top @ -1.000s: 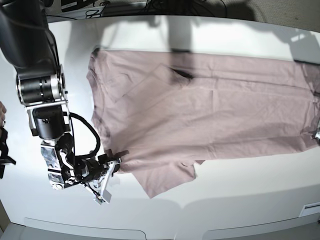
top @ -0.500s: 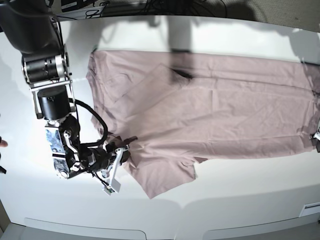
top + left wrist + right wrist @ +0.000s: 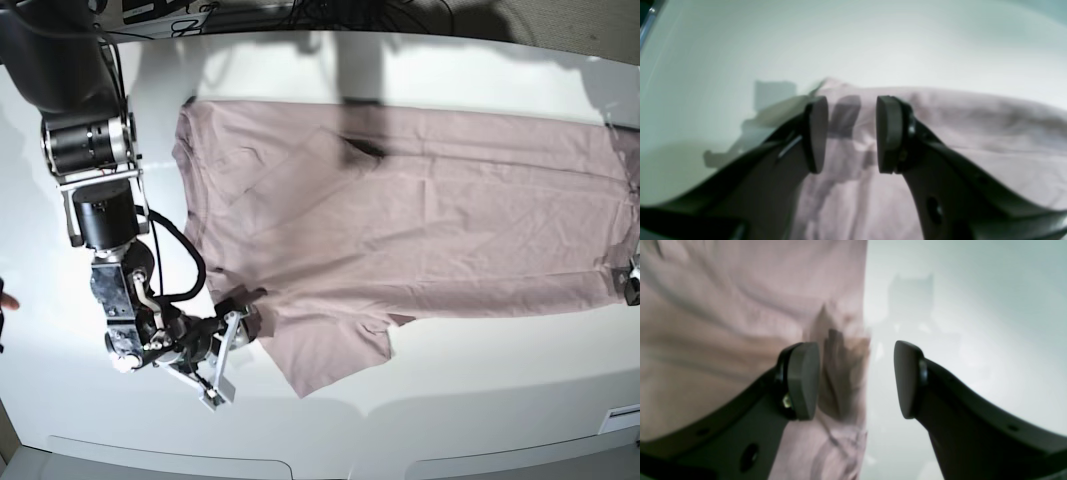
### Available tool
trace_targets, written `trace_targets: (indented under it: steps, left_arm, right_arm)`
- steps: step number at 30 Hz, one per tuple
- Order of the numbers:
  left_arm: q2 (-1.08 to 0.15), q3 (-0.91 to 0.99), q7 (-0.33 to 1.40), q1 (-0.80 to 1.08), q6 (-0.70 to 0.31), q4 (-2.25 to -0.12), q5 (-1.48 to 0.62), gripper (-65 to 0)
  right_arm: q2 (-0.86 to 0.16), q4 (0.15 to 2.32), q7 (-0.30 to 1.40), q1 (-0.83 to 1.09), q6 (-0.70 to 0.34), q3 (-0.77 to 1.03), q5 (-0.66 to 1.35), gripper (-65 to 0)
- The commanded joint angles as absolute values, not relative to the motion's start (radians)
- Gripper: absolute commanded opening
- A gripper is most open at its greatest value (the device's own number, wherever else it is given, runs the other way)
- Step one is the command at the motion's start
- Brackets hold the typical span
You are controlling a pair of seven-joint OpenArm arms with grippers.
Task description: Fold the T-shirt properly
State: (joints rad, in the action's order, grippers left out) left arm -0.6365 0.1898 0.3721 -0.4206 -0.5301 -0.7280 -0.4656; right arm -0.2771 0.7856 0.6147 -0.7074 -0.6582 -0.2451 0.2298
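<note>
**Both pincers have just let go of the shirt**

My right pincer (image 3: pixel 857 380) now stands wide apart with nothing between its pads. A second ago it was pinched shut at the shirt's edge near the shoulder; in my right wrist view that edge now runs straight from twelve to six o'clock, lying loose between the jaws, with one pad over cloth and the other over bare table (image 3: pixel 973 306). A small puckered ridge of fabric sits just by the cloth-side pad, which I take to be where I had been gripping.

My left pincer (image 3: pixel 851 133) has parted too, though less widely. Its pads sit over the pink cloth and hold nothing that I can see; the shirt's border shows beyond them towards twelve o'clock, and white table beyond that. In the base view only a sliver of this pincer (image 3: pixel 633 280) shows, at three o'clock by the far end of the garment.

Moving outward, the T-shirt (image 3: pixel 420 210) lies spread flat across the middle of the table, long axis from nine to three o'clock. One sleeve is turned in on the body near eleven o'clock; the other sleeve sticks out towards six o'clock, just beside my right pincer (image 3: pixel 228 345), and is not yet folded.

I judge that a stretch-and-smooth step has ended: the cloth looks fairly flat, with soft wrinkles only. What the task seems to need next is a fresh grip, probably on the protruding sleeve or the near long edge, to start a fold.
</note>
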Motion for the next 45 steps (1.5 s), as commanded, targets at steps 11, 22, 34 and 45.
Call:
trace_targets:
  steps: [11,22,34,45]
  left_arm:
    - [-0.665,0.255,0.352,-0.137,-0.477,-1.229,-0.465,-43.7]
    - [-0.524,0.478,0.431,0.224,-0.435,-1.6,-0.419,-43.7]
    - [-0.36,0.478,0.332,0.349,-0.434,-1.508,-0.315,-43.7]
    - [-0.361,0.478,0.299,0.35,-0.434,-1.412,-0.314,-43.7]
  right_arm:
    - [-0.284,1.102,0.76,-0.696,-0.659,-0.08,0.466,-29.8]
    - [-0.207,1.655,0.881,-0.22,-0.698,0.194,0.487,-29.9]
    - [-0.155,1.839,0.797,0.208,-0.698,0.192,0.45,-29.9]
    - [-0.155,1.646,0.751,0.233,-0.698,0.181,0.393,-29.9]
